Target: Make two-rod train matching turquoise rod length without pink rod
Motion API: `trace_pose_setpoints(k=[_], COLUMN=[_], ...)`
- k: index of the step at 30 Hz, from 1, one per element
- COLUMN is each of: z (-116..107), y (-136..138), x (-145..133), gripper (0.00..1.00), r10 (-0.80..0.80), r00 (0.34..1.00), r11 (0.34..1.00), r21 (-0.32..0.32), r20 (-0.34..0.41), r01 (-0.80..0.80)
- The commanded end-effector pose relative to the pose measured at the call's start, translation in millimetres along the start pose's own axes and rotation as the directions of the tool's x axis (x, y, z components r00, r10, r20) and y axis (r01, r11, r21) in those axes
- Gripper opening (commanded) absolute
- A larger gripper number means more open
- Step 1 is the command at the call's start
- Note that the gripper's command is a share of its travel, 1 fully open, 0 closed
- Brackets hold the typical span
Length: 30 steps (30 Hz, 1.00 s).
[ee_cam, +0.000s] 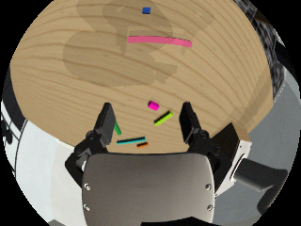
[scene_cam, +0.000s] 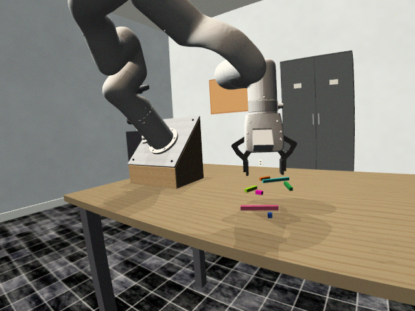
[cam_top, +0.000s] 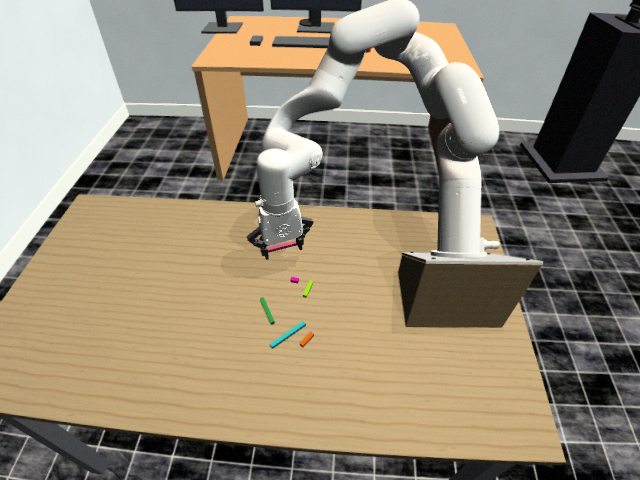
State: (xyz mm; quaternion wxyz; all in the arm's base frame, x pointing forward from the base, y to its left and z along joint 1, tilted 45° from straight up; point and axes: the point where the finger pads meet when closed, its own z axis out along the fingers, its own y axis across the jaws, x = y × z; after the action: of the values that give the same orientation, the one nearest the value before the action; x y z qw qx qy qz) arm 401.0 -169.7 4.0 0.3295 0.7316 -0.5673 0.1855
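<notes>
Jaws (cam_top: 282, 250) (scene_cam: 264, 173) wide, the turquoise rod (cam_top: 287, 334) (scene_cam: 275, 179) (ee_cam: 132, 140) (slim thing) pointing roughly along the orange rod (cam_top: 307, 339) (scene_cam: 264, 177) (ee_cam: 142, 145)

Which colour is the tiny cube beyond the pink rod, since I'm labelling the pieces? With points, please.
Blue (scene_cam: 270, 215) (ee_cam: 147, 10); the exterior view shows it best.

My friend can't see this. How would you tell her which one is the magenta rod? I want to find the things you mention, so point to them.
On the wooden table (cam_top: 155, 372) (scene_cam: 334, 214) (ee_cam: 42, 61), look for the loose coloured rods. The magenta rod (cam_top: 294, 280) (scene_cam: 259, 192) (ee_cam: 153, 105) lies right by the lime rod (cam_top: 308, 288) (scene_cam: 250, 188) (ee_cam: 164, 118). It's bright purply-pink and stubby, much shorter than the lime one and the long, duller pink rod (cam_top: 282, 245) (scene_cam: 259, 207) (ee_cam: 160, 40).
</notes>
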Motion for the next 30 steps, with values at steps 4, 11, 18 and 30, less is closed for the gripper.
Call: trace_pose_setpoints(k=[4,11,18,30], z=[-1,-1,-1,-1], y=[-1,5,5,5], x=[64,105,105,105], gripper=[1.0,1.0,1.0,1.0], r10=[0.275,0.434,0.434,0.434], r00=[0.961,0.901,0.901,0.901], r11=[0.961,0.901,0.901,0.901], r21=[0.006,0.006,0.006,0.006], r20=[-0.001,-0.005,-0.005,-0.005], r01=[-0.275,-0.434,-0.434,-0.434])
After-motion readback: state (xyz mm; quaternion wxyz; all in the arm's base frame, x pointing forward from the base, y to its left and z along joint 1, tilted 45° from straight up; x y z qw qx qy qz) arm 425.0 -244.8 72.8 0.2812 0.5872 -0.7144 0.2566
